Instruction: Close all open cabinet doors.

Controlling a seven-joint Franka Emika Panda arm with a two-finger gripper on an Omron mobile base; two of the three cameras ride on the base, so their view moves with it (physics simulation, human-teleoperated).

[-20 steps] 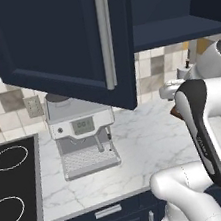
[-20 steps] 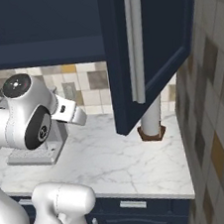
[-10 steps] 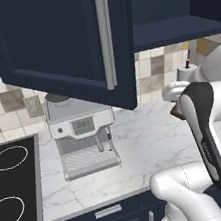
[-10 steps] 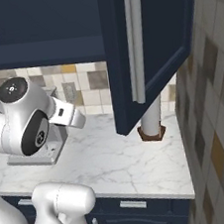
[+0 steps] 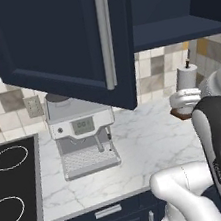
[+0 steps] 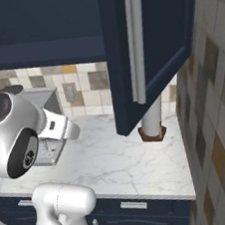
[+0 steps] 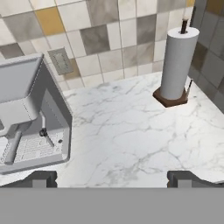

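Status: you are in the approach step; no door has been touched yet. One cabinet door (image 5: 66,43) hangs swung out over the counter (image 5: 143,143), above the coffee machine (image 5: 84,139); its silver bar handle (image 5: 104,35) faces the base. In the right base view the same or a second door (image 6: 146,45) stands open near the right wall, handle (image 6: 134,41) toward you, with the open cabinet shelf (image 6: 41,53) behind it. I cannot tell from these views whether that is one door or two.

Gripper (image 7: 112,177): jaws spread wide, nothing between the fingertips (image 7: 41,178). The hand looks down at the counter, the paper towel roll (image 7: 177,61) and the wall outlet (image 7: 61,61), well below the door.

Next move, as I judge it: you need to raise the hand up to door height, get it onto the door's outer face near the handle edge, then push it toward the cabinet. Watch the paper towel roll while lifting.
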